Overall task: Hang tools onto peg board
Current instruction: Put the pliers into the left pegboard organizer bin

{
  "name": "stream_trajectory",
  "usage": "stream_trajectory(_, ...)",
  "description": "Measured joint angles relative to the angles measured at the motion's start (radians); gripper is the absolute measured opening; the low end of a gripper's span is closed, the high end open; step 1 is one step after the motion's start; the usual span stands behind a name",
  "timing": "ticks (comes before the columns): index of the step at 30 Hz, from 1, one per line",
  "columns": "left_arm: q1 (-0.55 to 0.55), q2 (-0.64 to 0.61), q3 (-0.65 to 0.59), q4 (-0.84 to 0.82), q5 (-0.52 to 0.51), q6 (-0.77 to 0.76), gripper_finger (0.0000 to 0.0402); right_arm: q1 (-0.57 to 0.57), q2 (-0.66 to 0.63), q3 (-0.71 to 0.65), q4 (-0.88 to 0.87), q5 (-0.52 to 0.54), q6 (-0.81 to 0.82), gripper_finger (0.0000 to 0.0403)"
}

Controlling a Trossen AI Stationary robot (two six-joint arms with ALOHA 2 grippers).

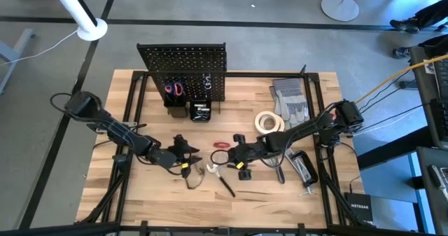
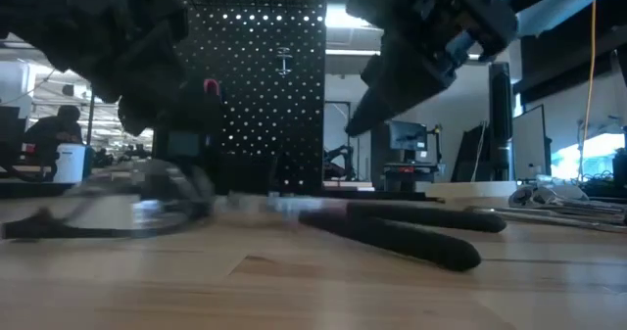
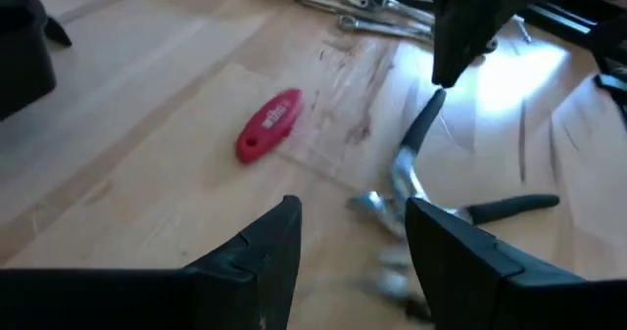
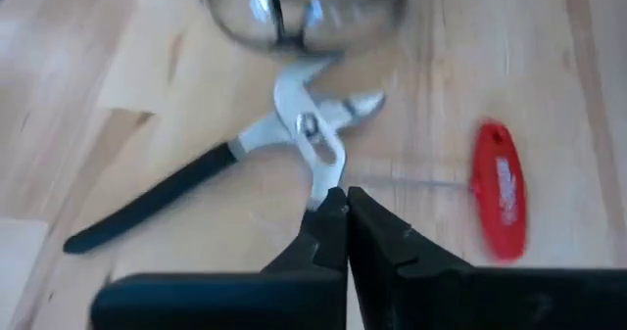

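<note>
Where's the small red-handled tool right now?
High view: the red-handled tool lies mid-table, between the left gripper and right gripper, just behind the black-handled pliers.

The right tool (image 4: 347, 234) is seen with its two dark fingers (image 4: 318, 240) pressed together, nothing being held between them. Just beyond the fingertips, black-handled slip-joint pliers (image 4: 284, 139) are laid flat on the wooden counter (image 4: 118, 66), one handle (image 4: 147, 203) stretched away to the side. A red-handled key tool (image 4: 500, 188) is set near the pliers. Past the pliers' head, blurred safety glasses (image 4: 304, 7) are made out.
</note>
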Motion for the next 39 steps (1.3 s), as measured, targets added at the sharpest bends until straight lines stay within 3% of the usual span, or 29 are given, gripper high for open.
stream_trajectory(5,0.0,0.012,0.0,0.002,0.026,-0.011,0.0171,0.0,-0.007,0.001,-0.075,-0.003,0.158,0.004)
stream_trajectory(9,-0.002,0.012,0.01,-0.002,0.031,-0.012,0.0171,0.003,-0.013,0.001,-0.085,-0.04,0.245,0.0097)
stream_trajectory(14,-0.012,0.012,0.056,-0.003,0.045,0.012,0.0171,0.016,0.061,0.001,-0.068,-0.072,0.296,0.0167)
stream_trajectory(19,-0.032,0.012,0.077,-0.003,0.046,0.037,0.0171,0.031,0.144,0.001,-0.031,-0.037,0.313,0.0193)
stream_trajectory(28,-0.037,0.012,0.076,-0.011,0.045,0.037,0.0171,0.038,0.224,0.003,0.081,0.086,0.293,0.0163)
stream_trajectory(32,-0.037,0.012,0.076,-0.011,0.045,0.044,0.0171,0.043,0.252,0.006,0.087,0.118,0.282,0.0125)
stream_trajectory(36,-0.037,0.012,0.076,-0.011,0.045,0.044,0.0171,0.043,0.265,0.007,0.082,0.138,0.281,0.0059)
stream_trajectory(39,-0.037,0.012,0.076,-0.01,0.045,0.044,0.0171,0.043,0.265,0.006,0.082,0.141,0.281,0.0052)
